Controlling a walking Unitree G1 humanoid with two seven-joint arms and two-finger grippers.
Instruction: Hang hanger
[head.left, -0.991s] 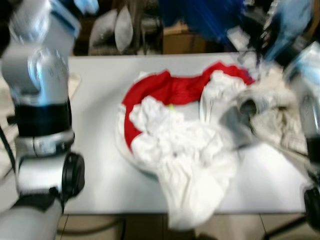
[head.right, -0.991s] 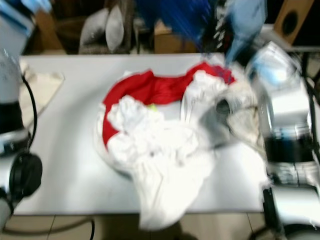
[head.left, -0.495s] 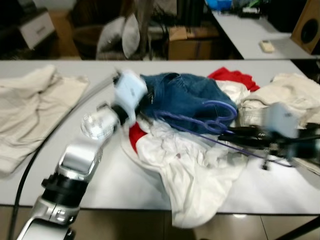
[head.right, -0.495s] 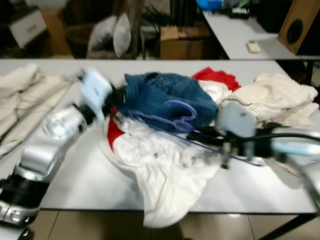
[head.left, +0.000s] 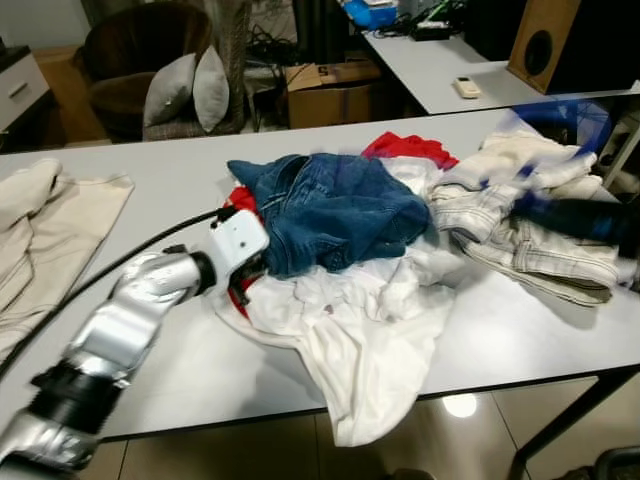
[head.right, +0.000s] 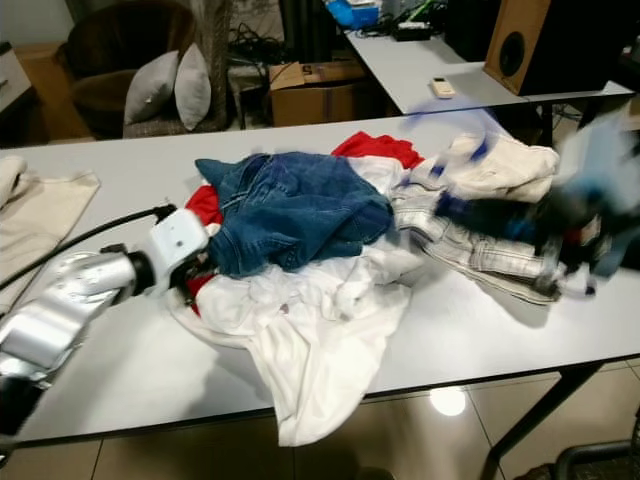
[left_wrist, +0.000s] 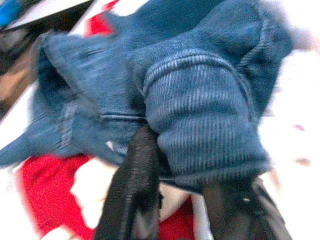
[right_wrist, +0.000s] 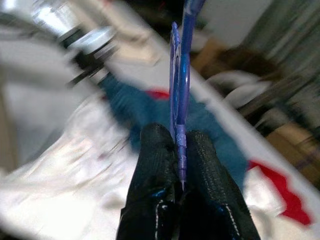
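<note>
One hanger: a thin blue-purple hanger stood pinched between the two black fingertips of the right gripper, rising straight up from them.
Right gripper: pressed together on the hanger; in the head views it was a dark blurred streak over the pale trousers at the counter's right end.
Left gripper: its two black fingers lay against the lower hem of the denim, one on each side of a rolled cuff, with a gap between them; whether they gripped the cloth, cannot tell. The white wrist block sat just beside the denim's left edge.
Denim: a crumpled blue denim garment lay on top of the pile at the counter's middle.
Red cloth: a red garment showed behind the denim and again at its left edge.
White cloth: a white garment spread under the denim and drooped over the counter's front edge.
Pale trousers: cream, seamed trousers were heaped on the right, touching the pile.
Beige cloth: a beige garment lay at the far left, well apart from the pile.
Counter: light grey and long, on dark legs.
Floor: glossy beige tiles.
Room: a brown armchair with two grey cushions, a cardboard box, a second counter and a wooden speaker stood behind.
</note>
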